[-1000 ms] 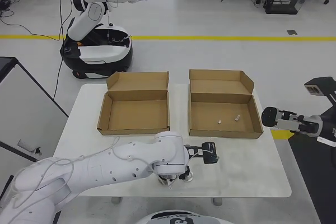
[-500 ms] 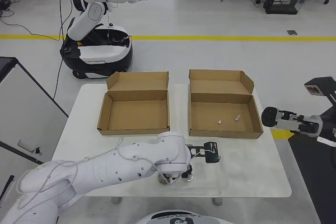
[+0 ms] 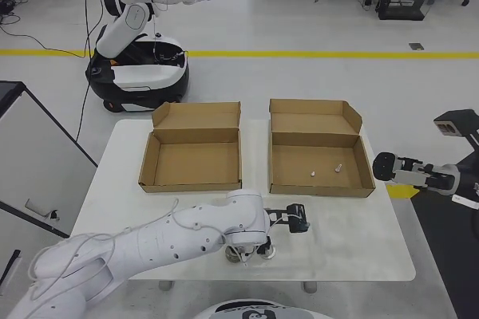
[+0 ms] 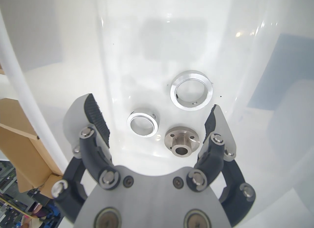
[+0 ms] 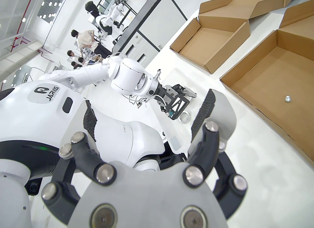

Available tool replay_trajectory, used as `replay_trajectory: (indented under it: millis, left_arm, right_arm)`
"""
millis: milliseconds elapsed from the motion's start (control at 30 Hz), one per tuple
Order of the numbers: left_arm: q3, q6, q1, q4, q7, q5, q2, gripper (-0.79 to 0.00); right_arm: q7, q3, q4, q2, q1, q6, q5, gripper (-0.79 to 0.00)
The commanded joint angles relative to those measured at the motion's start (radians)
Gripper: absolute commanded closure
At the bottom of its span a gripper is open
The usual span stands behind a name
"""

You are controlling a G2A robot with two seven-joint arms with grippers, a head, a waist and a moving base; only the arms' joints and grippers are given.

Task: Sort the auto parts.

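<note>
Between frames we saw the left arm's wrist shift only slightly over the clear tray [image 4: 157,42] at the table's [image 3: 359,239] near edge. Beyond it lay the left box [image 3: 193,158] and the right box [image 3: 319,163], the latter holding two small parts [image 3: 311,171]. In the tray, the large ring [image 4: 191,104], small ring [image 4: 154,122] and flanged hub [image 4: 181,141] lay flat, bores upward. The left gripper [image 4: 152,106] pointed down over them, fingers spread, touching nothing. The right gripper [image 3: 379,167] hung off the table's right edge, also spread.

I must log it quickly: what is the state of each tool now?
Left tool: open, holding nothing.
Right tool: open, holding nothing.
</note>
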Motion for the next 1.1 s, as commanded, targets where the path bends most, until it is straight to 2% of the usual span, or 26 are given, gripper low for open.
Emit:
replay_trajectory:
  millis: [0,433,600,733,1067]
  left_arm:
    - [-0.002,-0.003,0.004,0.004,0.002,0.001,-0.002,-0.785]
    - [-0.019,-0.012,0.018,0.026,0.012,0.034,-0.017,-0.776]
    - [-0.015,-0.016,0.025,0.039,0.01,0.04,-0.027,-0.668]
    - [-0.017,-0.02,0.027,0.048,0.006,0.046,-0.034,-0.505]
    - [-0.025,-0.039,0.036,0.066,-0.022,0.043,-0.044,-0.388]
  right_arm:
    - [0.0,0.0,0.0,0.0,0.0,0.0,0.0,-0.785]
    - [0.0,0.0,0.0,0.0,0.0,0.0,0.0,-0.785]
    - [0.0,0.0,0.0,0.0,0.0,0.0,0.0,-0.785]
    - [0.0,0.0,0.0,0.0,0.0,0.0,0.0,-0.785]
    - [0.0,0.0,0.0,0.0,0.0,0.0,0.0,-0.785]
